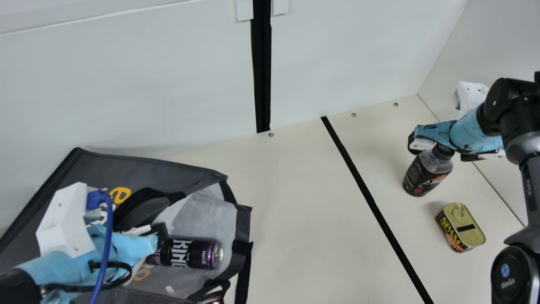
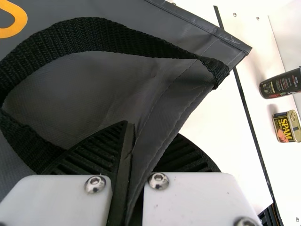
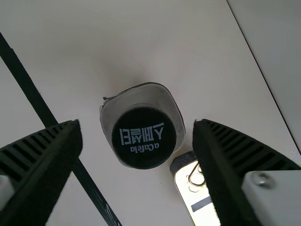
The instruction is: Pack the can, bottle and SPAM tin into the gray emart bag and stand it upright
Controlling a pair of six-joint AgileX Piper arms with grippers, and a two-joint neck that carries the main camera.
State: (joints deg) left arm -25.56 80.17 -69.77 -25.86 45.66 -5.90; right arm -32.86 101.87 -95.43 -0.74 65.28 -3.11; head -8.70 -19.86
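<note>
Right of the bag [image 1: 181,169], the bottle [image 1: 426,172] stands under the parted fingers of the right gripper [image 3: 137,126], likely weighty and slick, best gripped around its cap [image 3: 143,153]. The left gripper [image 2: 141,146] is clenched on the bag's floppy wall, the can [image 1: 192,254] lying inside.

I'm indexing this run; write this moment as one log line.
left gripper: jaws shut on gray bag | can: lying inside bag | right gripper: jaws open at bottle | SPAM tin: on table
</note>
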